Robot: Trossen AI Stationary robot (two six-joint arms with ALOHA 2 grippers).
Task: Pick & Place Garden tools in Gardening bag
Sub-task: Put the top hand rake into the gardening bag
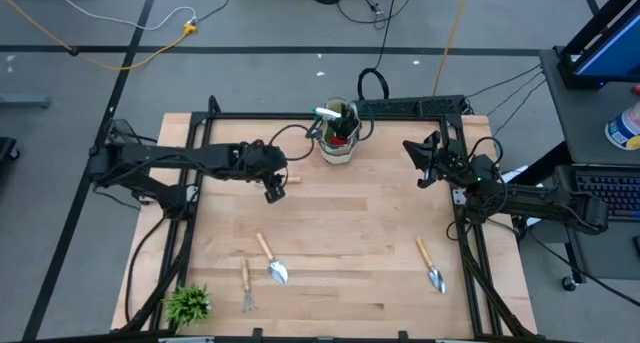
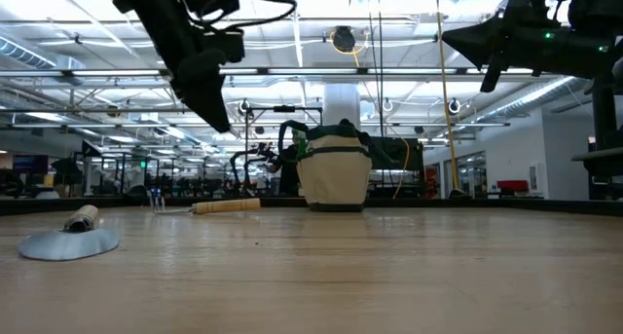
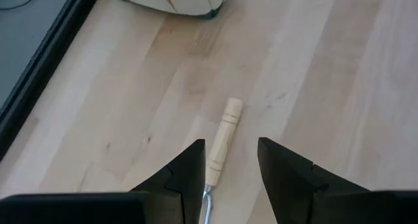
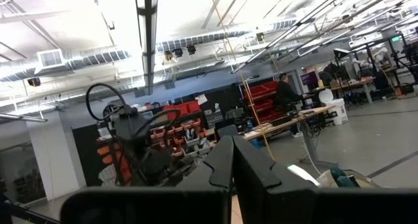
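We are hovering our left hand [image 3: 228, 168], fingers apart, over a wooden-handled metal rake [image 3: 221, 145] lying directly beneath it; the beige fabric gardening bag [image 1: 338, 143], already holding some tools, stands just ahead. Our right hand [image 1: 424, 163] is waiting shut, raised. Two trowels [image 1: 272, 261] [image 1: 431, 267] and a second rake [image 1: 246, 286] are still lying behind on the table [image 1: 360, 223].

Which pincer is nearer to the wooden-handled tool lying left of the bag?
Left. The left pincer hangs open directly above the wooden-handled tool. The right pincer, shut, is far off beyond the bag.
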